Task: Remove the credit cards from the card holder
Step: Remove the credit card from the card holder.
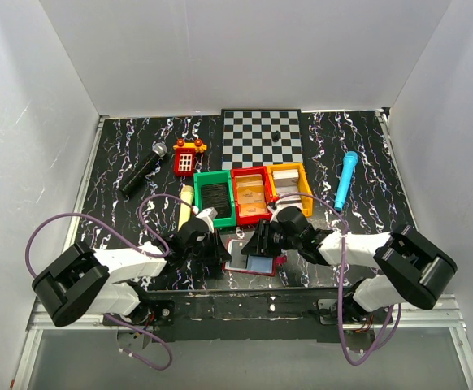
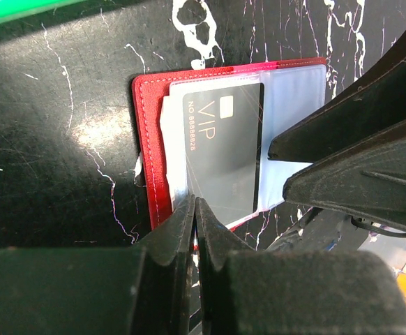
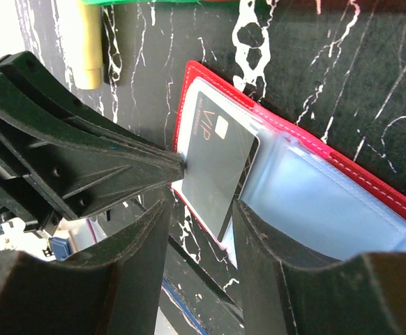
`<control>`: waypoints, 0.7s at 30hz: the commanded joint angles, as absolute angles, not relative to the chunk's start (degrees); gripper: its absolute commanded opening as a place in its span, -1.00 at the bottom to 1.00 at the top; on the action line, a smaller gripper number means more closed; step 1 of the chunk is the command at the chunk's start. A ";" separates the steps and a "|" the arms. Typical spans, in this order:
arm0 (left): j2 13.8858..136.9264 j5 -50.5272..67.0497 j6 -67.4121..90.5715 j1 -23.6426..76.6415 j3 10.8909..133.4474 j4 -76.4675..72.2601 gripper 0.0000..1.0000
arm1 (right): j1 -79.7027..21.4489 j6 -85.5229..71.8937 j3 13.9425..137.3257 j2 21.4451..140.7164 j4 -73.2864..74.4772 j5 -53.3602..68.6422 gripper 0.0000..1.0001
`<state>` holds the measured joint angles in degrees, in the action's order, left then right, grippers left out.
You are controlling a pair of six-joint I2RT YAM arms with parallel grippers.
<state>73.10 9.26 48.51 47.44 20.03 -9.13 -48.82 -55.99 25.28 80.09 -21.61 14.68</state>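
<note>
Near the bottom centre of the top view, on the black marbled desk (image 1: 131, 150), the card holder (image 1: 255, 262) was found lying open and flat, just below a row of coloured bins (image 1: 250, 171), with one arm brought in from each side of it. The left fingers (image 2: 175, 237) were clenched together, their tips set at the holder's lower edge in the left wrist frame. Whether any cover or sleeve was pinched between them could not be told.

The right fingers (image 3: 140, 237) were parted with nothing held between them. In the left wrist frame their tips were set just beside the right long edge of a black card (image 2: 224, 153). That card lay on the pale sleeves, its long axis running top to bottom of that frame. A second, paler card could be made out beneath it at the left.

The black card was judged nearest to the right arm. Its right edge was faced directly by those parted tips, so a close-and-draw toward the right of that frame was judged the likely move.
</note>
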 commanded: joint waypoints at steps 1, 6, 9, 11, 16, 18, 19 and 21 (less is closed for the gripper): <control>72.33 9.14 48.16 47.20 19.34 -9.32 -0.96 | -48.87 -55.72 25.75 80.95 -21.09 13.98 -0.02; 72.33 9.23 48.25 47.28 19.25 -9.40 -0.96 | -48.87 -55.46 26.28 81.47 -19.95 13.71 -0.02; 72.42 9.40 48.25 47.20 19.07 -9.75 -0.97 | -48.87 -55.20 26.46 81.74 -19.95 14.15 -0.01; 72.51 9.58 48.34 47.20 19.07 -9.93 -0.97 | -48.87 -55.02 26.63 82.00 -20.30 14.24 -0.01; 72.51 9.58 48.34 47.20 18.99 -10.02 -0.97 | -48.87 -54.93 25.93 79.90 -20.30 13.01 -0.02; 72.33 9.58 48.34 47.20 18.90 -10.02 -0.98 | -48.87 -54.67 25.66 78.23 -19.95 12.40 -0.02; 72.42 9.49 48.43 47.20 18.90 -10.11 -0.97 | -48.87 -54.32 25.84 77.53 -19.43 12.31 -0.02; 72.42 9.58 48.51 47.20 18.90 -10.28 -0.98 | -48.95 -53.79 26.28 76.91 -18.72 12.22 -0.02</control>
<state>73.08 9.52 48.64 47.42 19.49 -9.67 -48.82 -55.24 25.30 79.68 -19.33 13.61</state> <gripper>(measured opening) 0.018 0.491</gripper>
